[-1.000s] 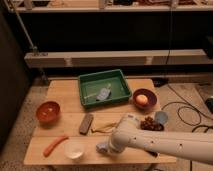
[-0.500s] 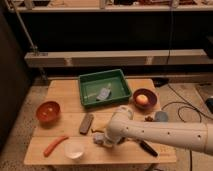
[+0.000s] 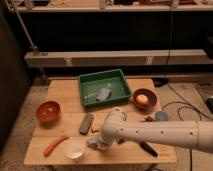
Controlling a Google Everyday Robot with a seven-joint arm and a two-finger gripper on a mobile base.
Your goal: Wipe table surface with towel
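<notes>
My gripper (image 3: 96, 142) is low over the wooden table (image 3: 62, 95), near its front edge and just right of a white bowl (image 3: 75, 149). The white arm reaches in from the right. A greyish bunched thing shows at the gripper's tip; I cannot tell whether it is the towel. A small grey cloth-like item (image 3: 103, 93) lies inside the green tray (image 3: 118, 76) at the back of the table.
A red bowl (image 3: 48, 111) sits at the left. An orange carrot-like stick (image 3: 55, 145) lies front left. A dark grey block (image 3: 86, 123) lies mid-table. A brown bowl with an orange fruit (image 3: 143, 98), a bluish cup (image 3: 161, 116) and a black tool (image 3: 148, 148) are at the right.
The arm has swung left and its elbow has shifted toward the table's middle. The gripper has stayed low near the front edge by the white bowl.
</notes>
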